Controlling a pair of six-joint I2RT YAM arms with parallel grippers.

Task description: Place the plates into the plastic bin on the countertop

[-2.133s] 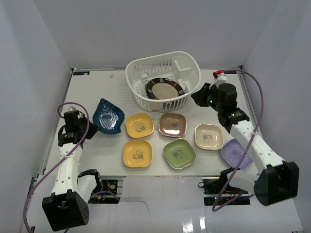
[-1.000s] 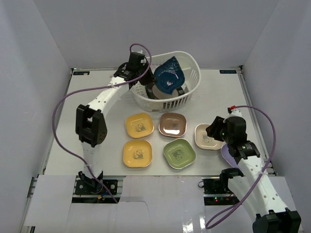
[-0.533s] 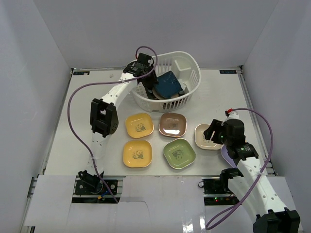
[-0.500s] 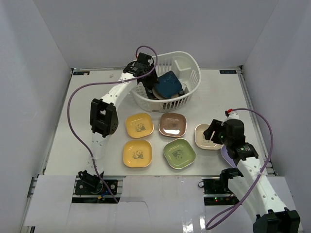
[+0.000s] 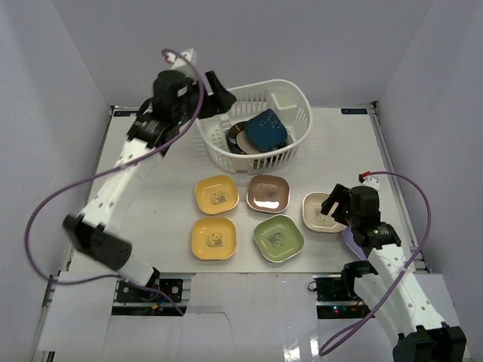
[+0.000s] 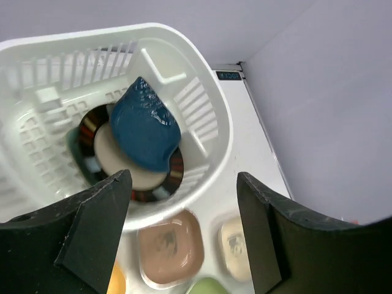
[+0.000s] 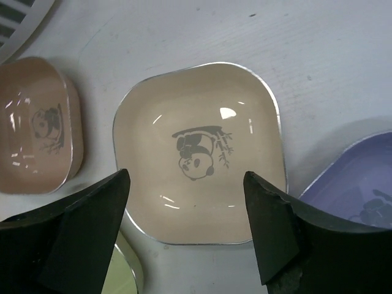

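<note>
In the top view, the plastic bin (image 5: 226, 154) sits at 12 o'clock on the countertop (image 5: 151, 204), with the blue leaf plate (image 5: 266, 128) lying tilted on the dark-rimmed round plate (image 5: 238, 140) inside it. The left gripper (image 5: 215, 92) hangs at the bin's 10 o'clock rim, empty. Six dishes lie outside the bin: two yellow dishes (image 5: 216, 194), a brown dish (image 5: 268, 193), a green dish (image 5: 278, 237), a cream dish (image 5: 321, 213) and, at 4 o'clock, a lavender plate (image 5: 353, 237) partly under the right arm. The right gripper (image 5: 336, 204) is over the cream dish. In the left wrist view, the left gripper's fingers (image 6: 101, 220) stand wide apart with nothing between them, looking down on the blue leaf plate (image 6: 146, 125) in the bin. In the right wrist view, the right gripper's fingers (image 7: 92, 214) are spread wide over the cream dish (image 7: 199, 116), holding nothing; whether they touch it I cannot tell. The brown dish (image 7: 37, 144) lies at 9 o'clock and the lavender plate (image 7: 349, 184) at 4 o'clock.
</note>
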